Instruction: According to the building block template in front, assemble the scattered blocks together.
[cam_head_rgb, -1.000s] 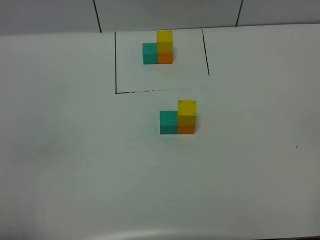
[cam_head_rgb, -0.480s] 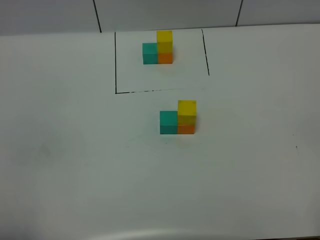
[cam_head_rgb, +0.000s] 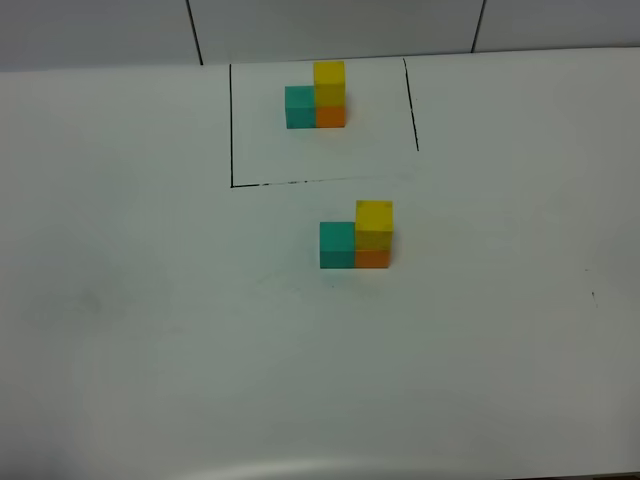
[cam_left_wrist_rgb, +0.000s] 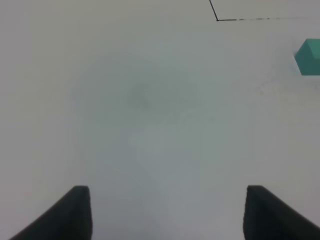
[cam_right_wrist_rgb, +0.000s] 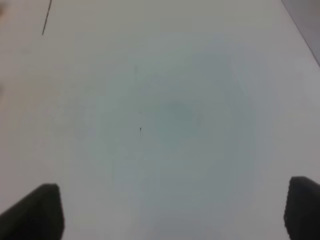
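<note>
**No legible markings found**

You will find no text, label, brand, number or sign readable in any of the three views. The only drawn mark is the thin black outline (cam_head_rgb: 232, 125) on the white table (cam_head_rgb: 120, 300); it forms no characters. The cube faces carry plain colour only, with no print you can make out.
</note>
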